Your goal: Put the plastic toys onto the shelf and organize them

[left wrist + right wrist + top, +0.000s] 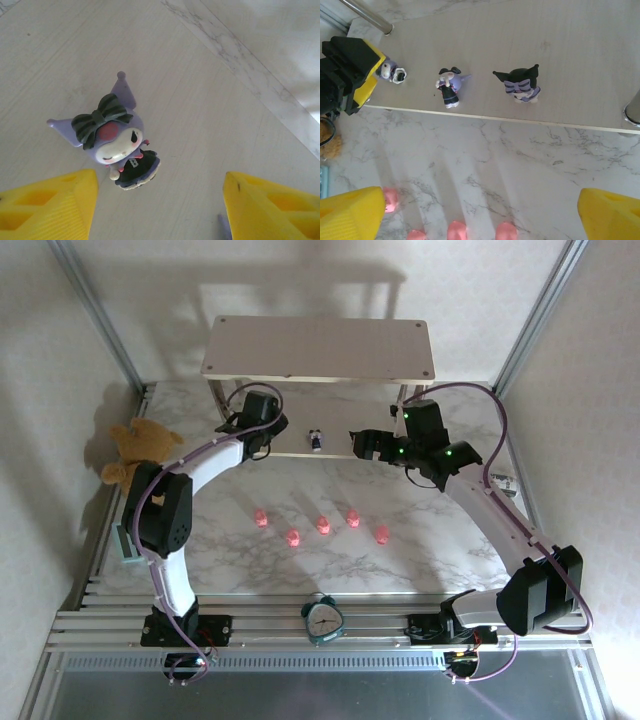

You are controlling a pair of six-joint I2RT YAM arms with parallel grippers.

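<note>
1. The shelf (318, 348) stands in the upper middle of the top view.
2. Three purple toys are on its lower board (560, 45). In the right wrist view they stand in a row, apart from each other. The first purple toy (395, 72) is in the upper left, the second purple toy (450, 85) is next to it, and the third purple toy (520, 85) is near the middle.
3. My left gripper (160, 200) is open and holds nothing. In the left wrist view a purple toy stands on the board between my yellow fingers (50, 205). It is closer to the finger at the lower left. As far as I can tell, it does not touch that finger. I think it is the first purple toy, because my left gripper sits just beside that one in the right wrist view.
4. My right gripper (481, 212) is wide open and holds nothing too. It hangs over the table (430, 560), near the front edge of the lower board.
5. Five pink pigs (323, 525) lie on the table in a loose row in the middle of the top view. None of them is on the shelf yet.
6. So I think the purple toys are done, and that makes three of eight. The five pigs are what is left, so I am a bit less than halfway.
7. I think the next job is to pick up a pig and put it on the shelf.
</note>
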